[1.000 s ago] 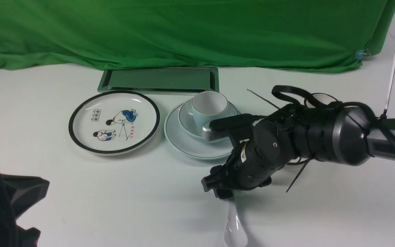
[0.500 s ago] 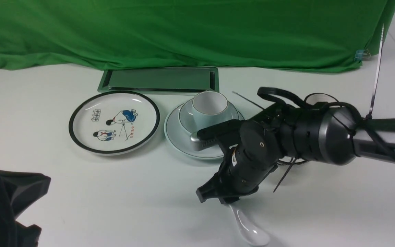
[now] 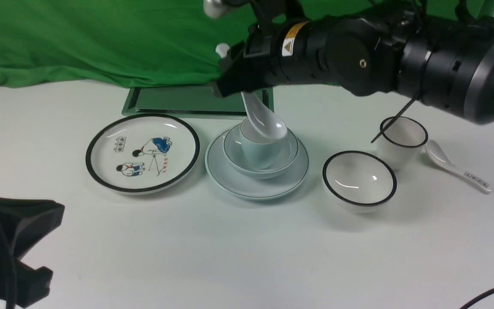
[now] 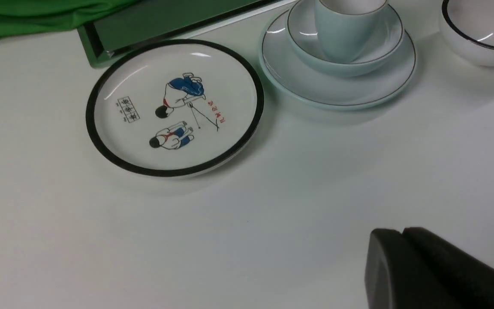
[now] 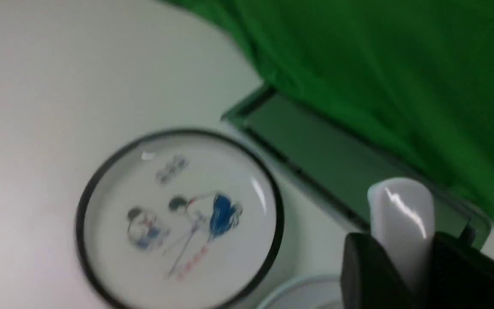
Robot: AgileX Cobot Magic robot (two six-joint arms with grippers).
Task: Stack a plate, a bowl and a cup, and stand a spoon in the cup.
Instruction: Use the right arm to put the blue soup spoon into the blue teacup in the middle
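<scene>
I have the right gripper (image 3: 235,82) pinching the plain glossy white ceramic soup spoon (image 3: 265,120) by its handle, scoop hanging below at the handleless pale blue cup (image 3: 260,153) mouth, ready to stand inside.

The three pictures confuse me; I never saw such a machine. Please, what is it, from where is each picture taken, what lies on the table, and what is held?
It is a robot with two arms, each ending in a tool. The front picture looks forward from between the arms; the other two come from cameras on the left and right wrists. On the white table a cup stands in a bowl on a plate. Beside them are a cartoon plate, a black-rimmed bowl, a black-rimmed cup and a printed spoon; behind, a green tray and cloth. The right tool grips a white spoon by its handle, its scoop hanging at the cup's mouth. The left tool is shut and empty.
</scene>
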